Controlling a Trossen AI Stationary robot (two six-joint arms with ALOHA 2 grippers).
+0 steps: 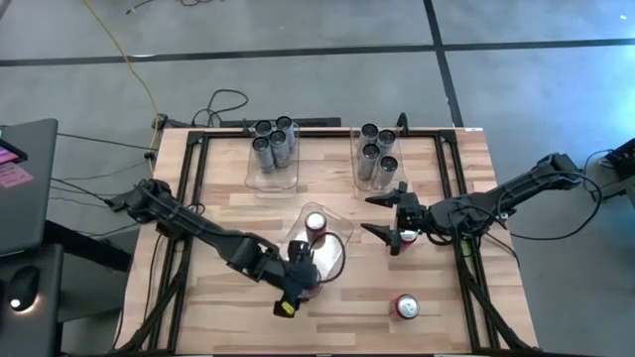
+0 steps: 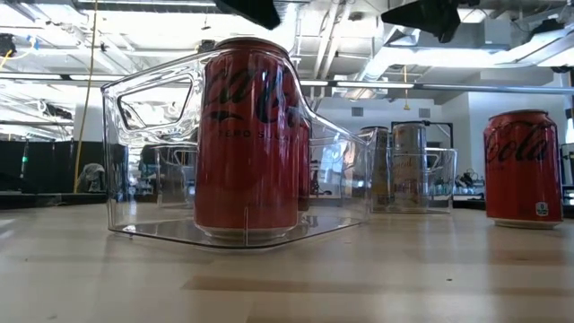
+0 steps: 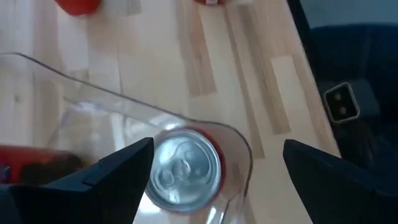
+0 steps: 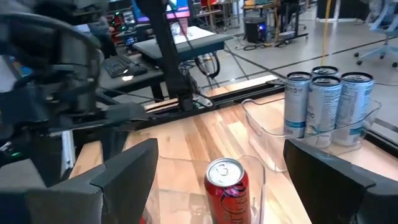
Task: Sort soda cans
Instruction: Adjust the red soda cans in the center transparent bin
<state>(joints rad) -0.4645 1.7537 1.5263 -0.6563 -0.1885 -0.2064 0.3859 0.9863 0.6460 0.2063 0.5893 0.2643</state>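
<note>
Three clear plastic bins (image 1: 327, 230) (image 1: 260, 174) (image 1: 359, 164) sit on a wooden table (image 1: 228, 203): two toward twelve o'clock, one near centre.

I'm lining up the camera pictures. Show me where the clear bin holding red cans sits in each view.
High view: the bin is in the middle of the picture.
Low view: the bin fills the left and centre, close up.
Left wrist view: the bin is at lower centre, rim curving.
Right wrist view: the bin is at bottom centre.
Shared landmark: the red can standing inside it.
</note>
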